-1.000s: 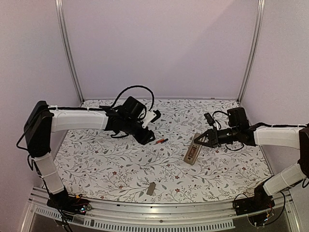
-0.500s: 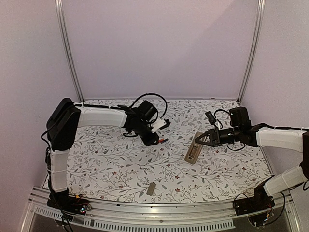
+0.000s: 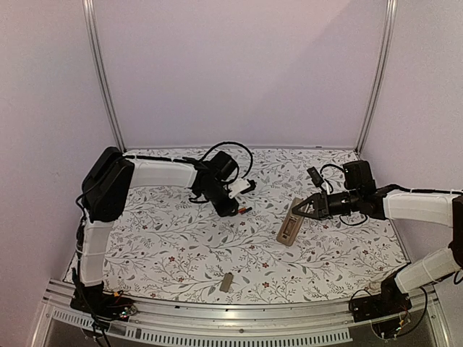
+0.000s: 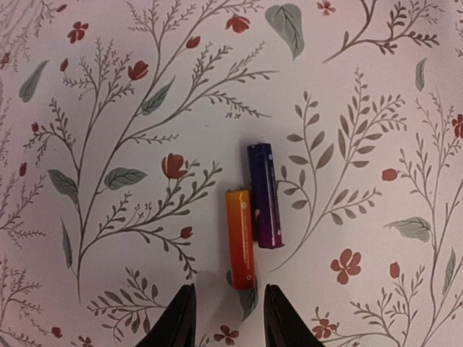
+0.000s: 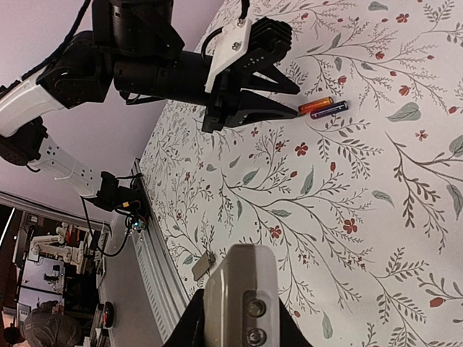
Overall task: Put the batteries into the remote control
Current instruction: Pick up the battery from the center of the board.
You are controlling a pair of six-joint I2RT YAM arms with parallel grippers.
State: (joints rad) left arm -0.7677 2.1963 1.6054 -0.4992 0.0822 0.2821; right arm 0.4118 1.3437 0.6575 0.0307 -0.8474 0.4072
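Observation:
Two batteries lie side by side on the flowered cloth: an orange one (image 4: 240, 238) and a purple one (image 4: 264, 195). They also show in the right wrist view (image 5: 322, 107) and as a small red mark in the top view (image 3: 244, 210). My left gripper (image 4: 228, 318) (image 3: 233, 208) is open, its fingertips either side of the orange battery's near end, just short of it. My right gripper (image 3: 309, 207) is shut on the upper end of the grey-beige remote control (image 3: 290, 224) (image 5: 241, 300), which slants down to the cloth.
A small flat grey cover plate (image 3: 226, 282) (image 5: 203, 264) lies near the table's front edge. The table's metal front rail (image 3: 217, 325) runs below it. The left arm's cables loop above its wrist (image 3: 224, 155).
My left arm has swung right and forward, bringing its gripper from left of the batteries to right at them. The right gripper and the remote have barely moved.

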